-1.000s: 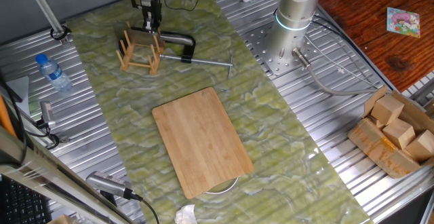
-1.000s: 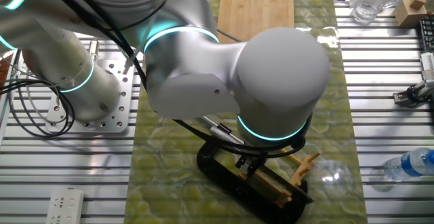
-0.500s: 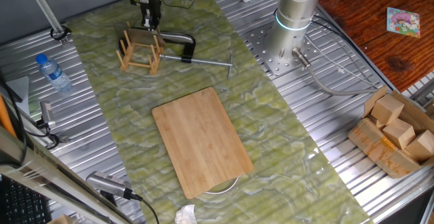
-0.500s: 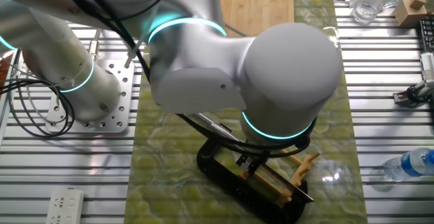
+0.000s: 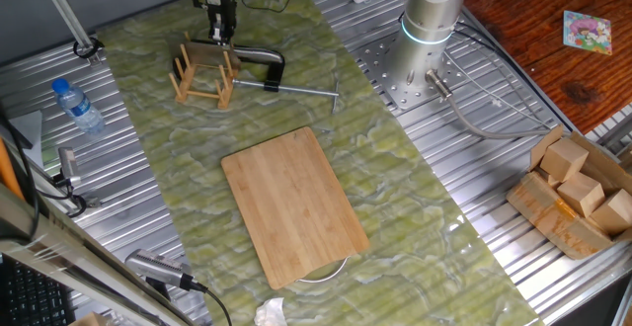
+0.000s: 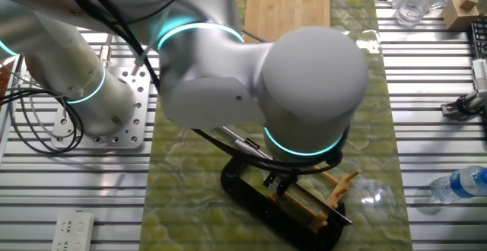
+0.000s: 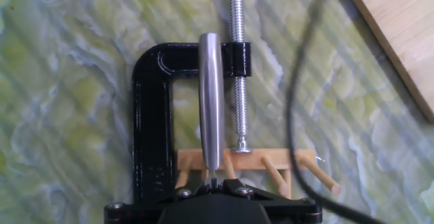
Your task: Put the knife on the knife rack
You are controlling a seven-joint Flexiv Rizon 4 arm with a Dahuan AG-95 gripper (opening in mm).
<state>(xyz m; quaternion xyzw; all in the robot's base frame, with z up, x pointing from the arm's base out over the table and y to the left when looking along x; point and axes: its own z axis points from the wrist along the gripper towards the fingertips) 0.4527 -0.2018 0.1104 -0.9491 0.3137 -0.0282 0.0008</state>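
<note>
The knife [image 7: 211, 95] shows edge-on in the hand view, its rounded silver handle pointing away from me. Its thin blade runs down between the upright dowels of the small wooden knife rack [image 7: 271, 161]. My gripper [image 7: 213, 181] is shut on the blade's near end, right above the rack. In one fixed view the gripper [image 5: 218, 36] hangs over the rack [image 5: 204, 81] at the far left of the mat, with the dark blade [image 5: 208, 51] standing in it. In the other fixed view the knife's blade shows edge-on below the arm; only part of the rack [image 6: 336, 191] shows.
A black C-clamp [image 7: 152, 115] with a steel screw rod [image 7: 237, 61] lies against the rack. It also shows in one fixed view [image 5: 261, 60]. A bamboo cutting board [image 5: 292, 203] lies mid-mat. A water bottle [image 5: 77, 106] stands at the left. A dark cable [image 7: 296, 81] hangs across the hand view.
The arm's upper links shifted a little in the other fixed view. The gripper, knife and rack stay in about the same place.
</note>
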